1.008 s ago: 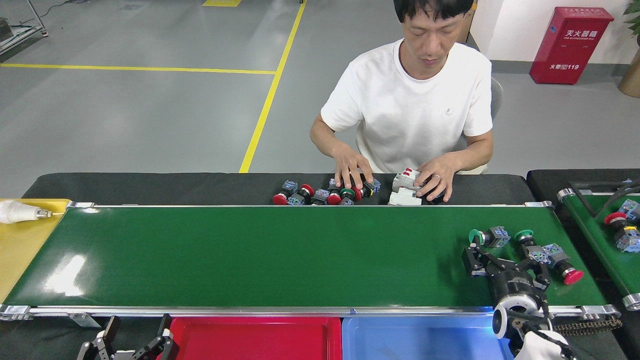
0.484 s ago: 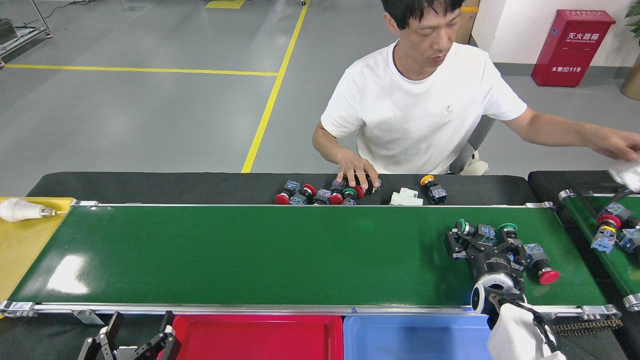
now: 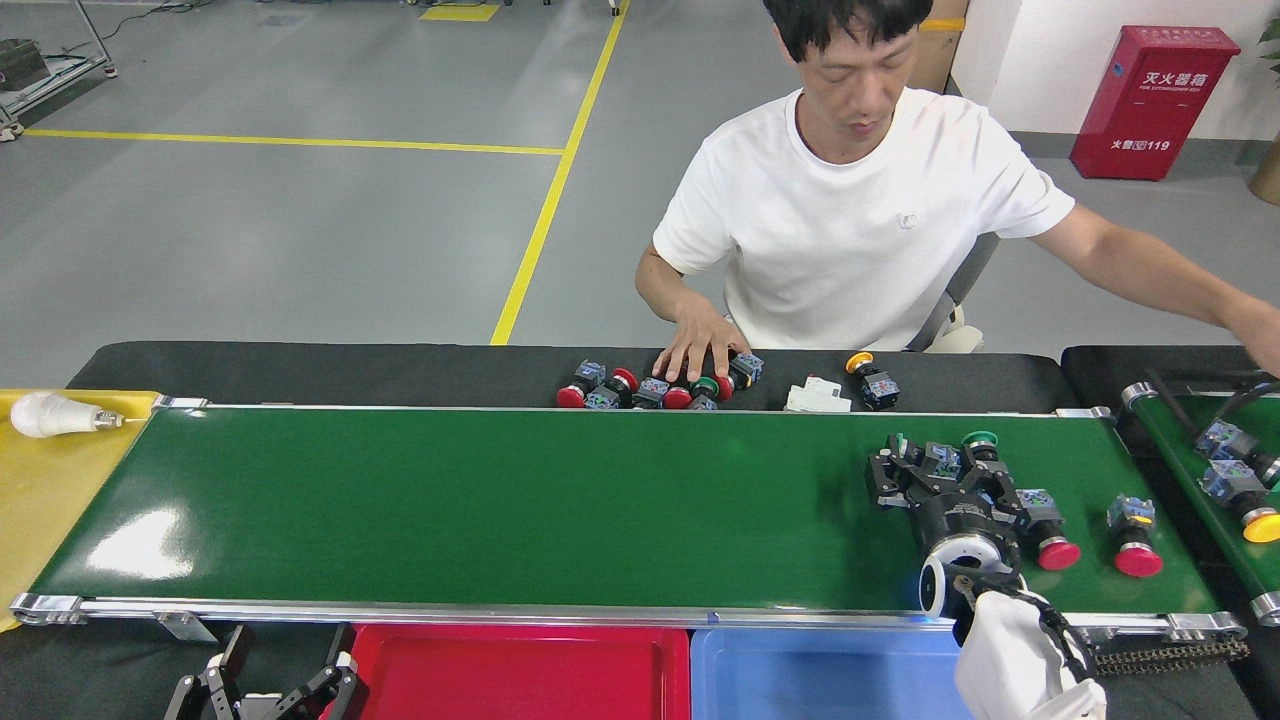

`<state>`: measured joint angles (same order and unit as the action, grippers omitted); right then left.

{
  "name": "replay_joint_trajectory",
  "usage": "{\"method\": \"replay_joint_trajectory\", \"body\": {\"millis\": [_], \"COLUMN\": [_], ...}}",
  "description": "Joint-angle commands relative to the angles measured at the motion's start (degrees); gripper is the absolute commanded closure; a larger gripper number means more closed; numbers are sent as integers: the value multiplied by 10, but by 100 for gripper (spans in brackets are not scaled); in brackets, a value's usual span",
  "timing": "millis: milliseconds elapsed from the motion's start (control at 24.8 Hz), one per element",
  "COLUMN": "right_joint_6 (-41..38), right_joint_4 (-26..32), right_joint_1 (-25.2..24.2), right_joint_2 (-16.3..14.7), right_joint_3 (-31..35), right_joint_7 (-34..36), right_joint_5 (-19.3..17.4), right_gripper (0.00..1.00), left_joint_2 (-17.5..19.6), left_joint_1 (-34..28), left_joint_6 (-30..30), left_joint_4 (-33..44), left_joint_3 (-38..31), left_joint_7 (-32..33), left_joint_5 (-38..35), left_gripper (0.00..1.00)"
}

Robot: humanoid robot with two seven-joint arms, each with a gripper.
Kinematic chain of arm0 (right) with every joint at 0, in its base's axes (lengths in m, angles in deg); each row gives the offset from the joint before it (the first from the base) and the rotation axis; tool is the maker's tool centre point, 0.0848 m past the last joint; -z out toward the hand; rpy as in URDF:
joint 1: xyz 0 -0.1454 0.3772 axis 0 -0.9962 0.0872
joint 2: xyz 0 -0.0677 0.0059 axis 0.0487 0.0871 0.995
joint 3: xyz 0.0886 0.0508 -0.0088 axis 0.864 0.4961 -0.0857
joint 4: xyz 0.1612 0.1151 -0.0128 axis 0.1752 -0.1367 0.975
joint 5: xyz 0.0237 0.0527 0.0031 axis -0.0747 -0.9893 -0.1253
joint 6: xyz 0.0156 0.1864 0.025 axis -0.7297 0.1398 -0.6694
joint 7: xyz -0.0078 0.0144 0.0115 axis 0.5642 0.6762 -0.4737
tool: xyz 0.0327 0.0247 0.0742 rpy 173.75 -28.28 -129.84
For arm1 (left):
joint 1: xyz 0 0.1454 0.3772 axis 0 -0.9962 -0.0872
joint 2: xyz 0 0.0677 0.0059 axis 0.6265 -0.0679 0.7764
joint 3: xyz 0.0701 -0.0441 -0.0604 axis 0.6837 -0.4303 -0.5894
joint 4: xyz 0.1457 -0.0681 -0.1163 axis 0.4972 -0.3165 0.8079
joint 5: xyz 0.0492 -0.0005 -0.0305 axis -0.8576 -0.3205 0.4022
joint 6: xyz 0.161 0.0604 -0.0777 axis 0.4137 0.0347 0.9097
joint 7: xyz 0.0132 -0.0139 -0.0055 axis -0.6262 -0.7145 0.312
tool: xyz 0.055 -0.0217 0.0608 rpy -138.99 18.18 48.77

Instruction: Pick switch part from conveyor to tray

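Since the earlier frames the right gripper (image 3: pixel 938 473) has pushed further up the conveyor (image 3: pixel 500 500) and to the left, the cluster of switch parts has drifted left with the belt, and a new red-capped switch (image 3: pixel 1135 522) has appeared at the belt's right end. The person (image 3: pixel 870 200) now stretches one arm out over the side belt (image 3: pixel 1210 470), the other hand (image 3: pixel 700 348) resting on a pile of switches (image 3: pixel 660 388) on the black table (image 3: pixel 300 372).

Most of the conveyor is bare green from its left roller to past the middle; everything on it sits in the right quarter. There the right gripper's dark fingers are spread wide around a green-capped switch (image 3: pixel 940 458), with a second green-capped switch (image 3: pixel 981 441) just beyond and a red-capped one (image 3: pixel 1048 530) close on its right. Whether the fingers touch the part I cannot tell.

The left gripper (image 3: pixel 270 680) sits low at the bottom edge, fingers apart, beside the red tray (image 3: pixel 520 670). The blue tray (image 3: pixel 820 675) lies next to it, below the right arm. Both show nothing inside in their visible parts.

A light bulb (image 3: pixel 55 414) lies on the yellow surface (image 3: pixel 40 500) at the left. A white block (image 3: pixel 818 398) and a yellow-capped switch (image 3: pixel 868 378) rest on the table.
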<state>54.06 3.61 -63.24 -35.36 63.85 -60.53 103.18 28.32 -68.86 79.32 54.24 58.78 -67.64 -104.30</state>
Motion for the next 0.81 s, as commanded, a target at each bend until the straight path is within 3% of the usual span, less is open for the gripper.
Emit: {"method": "replay_joint_trajectory", "body": {"millis": [0,161,322,443,605,726,766], "right_joint_6": [-5,-59,-229,-346,-394,-403,-404], "right_joint_4": [41,174,306,318,344,350,351], "right_joint_1": [4,-58,-172,-198,-204,-203,-203], "right_joint_2": [0,1,16,19,21,19,18], "right_joint_3": [1,-3,-43,-69,-120,-158,-169], "right_joint_7": [-11,-58,-77,-79,-79,-79,-79], "right_joint_5": [-1,-2,-5,-4,-3,-1,1], "right_gripper": [45,45,44,44,43,36,26], "left_joint_2": [-1,-2,-2,-2,-3,-8,-8], "left_joint_1": [5,4,4,3,3,4,5], "left_joint_6": [1,-1,-1,-1,-1,-1,-1], "left_joint_4": [7,7,7,7,7,7,7], "left_joint_3": [-1,-2,-1,-1,-2,-2,-2], "left_joint_7": [-4,-4,-5,-5,-5,-4,-4], "left_joint_5": [2,2,2,2,2,2,2], "left_gripper": [0,0,0,0,0,0,0]}}
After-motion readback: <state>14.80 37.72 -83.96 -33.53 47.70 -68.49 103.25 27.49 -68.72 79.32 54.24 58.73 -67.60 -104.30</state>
